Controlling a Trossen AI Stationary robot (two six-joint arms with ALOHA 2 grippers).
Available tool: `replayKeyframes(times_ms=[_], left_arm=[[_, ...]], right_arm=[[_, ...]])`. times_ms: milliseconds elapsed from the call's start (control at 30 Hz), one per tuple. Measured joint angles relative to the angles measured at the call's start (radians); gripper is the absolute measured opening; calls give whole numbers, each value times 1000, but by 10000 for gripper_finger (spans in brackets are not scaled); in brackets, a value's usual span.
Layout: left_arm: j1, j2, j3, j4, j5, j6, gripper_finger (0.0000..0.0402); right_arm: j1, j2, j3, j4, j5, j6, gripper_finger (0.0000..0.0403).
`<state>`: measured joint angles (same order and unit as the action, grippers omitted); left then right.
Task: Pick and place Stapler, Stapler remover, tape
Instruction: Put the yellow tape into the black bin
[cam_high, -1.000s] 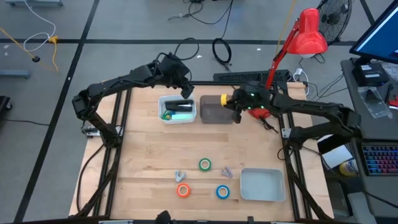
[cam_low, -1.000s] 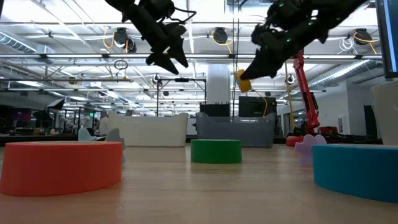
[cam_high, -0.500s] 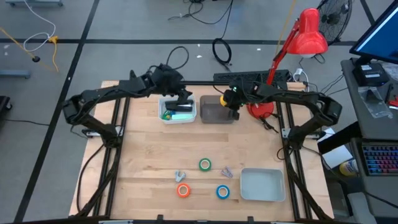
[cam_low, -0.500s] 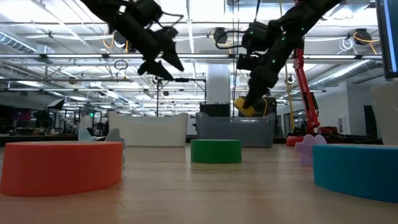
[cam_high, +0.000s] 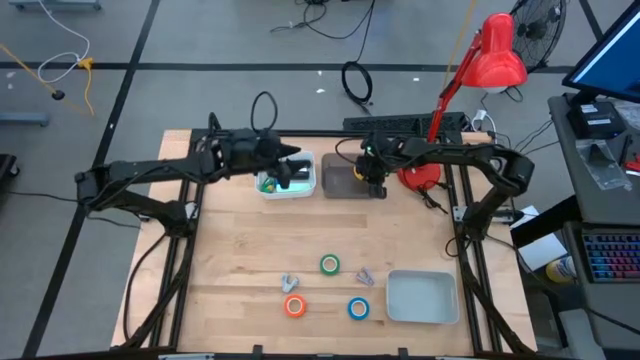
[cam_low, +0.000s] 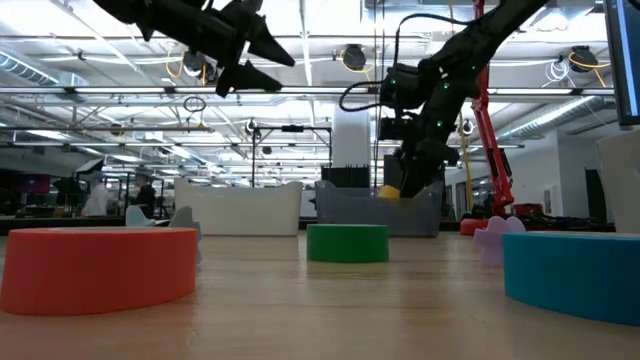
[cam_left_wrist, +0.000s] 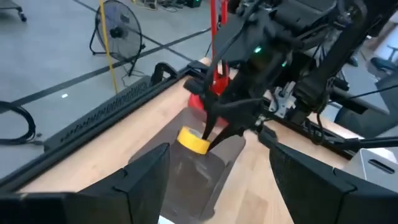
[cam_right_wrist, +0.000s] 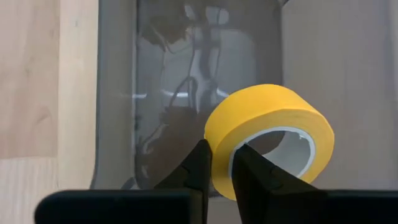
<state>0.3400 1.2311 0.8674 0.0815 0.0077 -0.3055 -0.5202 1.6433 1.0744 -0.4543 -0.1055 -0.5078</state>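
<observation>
Right end effector (cam_right_wrist: 217, 163) is pinching the wall of the yellow ring-shaped tape roll (cam_right_wrist: 267, 134), holding it over the dark grey plastic bin (cam_high: 345, 178) around 12 o'clock on the wooden surface (cam_high: 240, 260). Left end effector (cam_high: 290, 165) is hovering with fingers apart above the white bin (cam_high: 268, 190) beside it.
</observation>
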Motion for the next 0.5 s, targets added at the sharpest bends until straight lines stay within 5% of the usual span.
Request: replayKeyframes(times_ms=[500], left_arm=[[-49,0,0,6,-62,-41,278]], right_arm=[[-3,23,0,-6,1,-31,47]])
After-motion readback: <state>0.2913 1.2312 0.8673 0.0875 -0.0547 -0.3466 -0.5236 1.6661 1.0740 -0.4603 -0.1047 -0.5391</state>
